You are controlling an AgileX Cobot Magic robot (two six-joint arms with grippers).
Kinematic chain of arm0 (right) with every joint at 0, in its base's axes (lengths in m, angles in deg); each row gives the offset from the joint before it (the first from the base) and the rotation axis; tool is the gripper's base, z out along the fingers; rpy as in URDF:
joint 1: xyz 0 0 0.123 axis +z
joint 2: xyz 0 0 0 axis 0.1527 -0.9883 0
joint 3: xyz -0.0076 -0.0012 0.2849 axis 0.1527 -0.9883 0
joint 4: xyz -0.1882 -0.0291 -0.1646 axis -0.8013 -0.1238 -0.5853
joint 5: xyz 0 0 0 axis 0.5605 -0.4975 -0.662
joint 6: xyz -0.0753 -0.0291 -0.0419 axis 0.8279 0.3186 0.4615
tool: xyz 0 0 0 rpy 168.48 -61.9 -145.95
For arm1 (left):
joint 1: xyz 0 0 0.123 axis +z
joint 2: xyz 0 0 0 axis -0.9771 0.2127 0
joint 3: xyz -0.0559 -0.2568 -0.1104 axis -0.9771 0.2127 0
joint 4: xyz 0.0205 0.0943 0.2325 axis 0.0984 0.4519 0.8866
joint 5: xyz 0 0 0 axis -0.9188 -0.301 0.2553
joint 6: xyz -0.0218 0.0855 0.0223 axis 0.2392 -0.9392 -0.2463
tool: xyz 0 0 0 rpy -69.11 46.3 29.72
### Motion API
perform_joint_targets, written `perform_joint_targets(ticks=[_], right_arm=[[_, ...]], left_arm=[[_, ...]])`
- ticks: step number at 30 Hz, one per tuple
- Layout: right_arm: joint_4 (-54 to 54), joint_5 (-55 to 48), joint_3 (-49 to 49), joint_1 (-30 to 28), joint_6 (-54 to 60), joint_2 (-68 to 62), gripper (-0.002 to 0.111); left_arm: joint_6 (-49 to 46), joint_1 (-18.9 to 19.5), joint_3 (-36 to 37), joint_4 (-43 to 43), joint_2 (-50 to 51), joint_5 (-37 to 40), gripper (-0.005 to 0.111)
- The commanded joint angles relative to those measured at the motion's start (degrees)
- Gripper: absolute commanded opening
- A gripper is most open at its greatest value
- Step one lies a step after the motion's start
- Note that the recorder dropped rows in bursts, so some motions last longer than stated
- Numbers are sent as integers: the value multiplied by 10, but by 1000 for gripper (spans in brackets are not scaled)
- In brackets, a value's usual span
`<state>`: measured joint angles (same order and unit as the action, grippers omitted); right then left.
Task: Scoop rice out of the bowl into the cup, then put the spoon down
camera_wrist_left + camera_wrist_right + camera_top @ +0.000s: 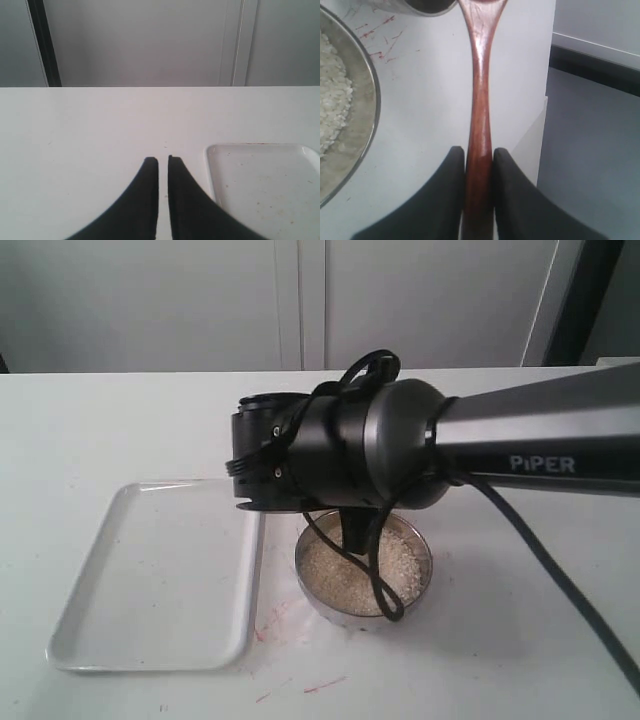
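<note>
1. Between the fingers of the right gripper point(479, 150) sat the slim handle of the spoon point(480, 95), clamped on both sides. Its scoop reached toward the cup point(427, 6) and ran out of the wrist view, so whether it carried grains could not be told.
2. That glossy handle was held far from the scoop. It could probably twist in the pads and spill grains onto the table point(420, 110) short of the cup.
3. With the scoop so near the small cup, a sideways nudge could likely tip or shove it.
4. Just beside the spoon, the bowl point(370, 100) held a shallow bed of rice point(332, 100). The cup's inside was hidden.
5. A white tray point(150, 580) lay just beside the bowl, with only faint specks on its floor.
6. The left gripper point(163, 159) hovered over the table by the tray, its fingers a narrow slit apart and gripping nothing.
</note>
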<state>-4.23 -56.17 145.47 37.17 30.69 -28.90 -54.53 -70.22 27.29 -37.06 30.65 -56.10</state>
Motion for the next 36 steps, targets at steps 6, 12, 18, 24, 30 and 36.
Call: perform_joint_targets(ticks=[6,12,18,24,30,36], right_arm=[[-13,-4,2,1,-7,1,0],[-13,-4,2,1,-7,1,0],[-13,-4,2,1,-7,1,0],[8,-4,2,1,-8,9,0],[204,-4,3,-42,-8,76,0],[375,-4,3,-86,-9,186,0]], left_arm=[[3,-2,-4,-3,-1,-3,14],[3,-2,-4,-3,-1,-3,14],[3,-2,-4,-3,-1,-3,14],[3,-2,-4,-3,-1,-3,14],[3,-2,-4,-3,-1,-3,14],[3,-2,-4,-3,-1,-3,14]])
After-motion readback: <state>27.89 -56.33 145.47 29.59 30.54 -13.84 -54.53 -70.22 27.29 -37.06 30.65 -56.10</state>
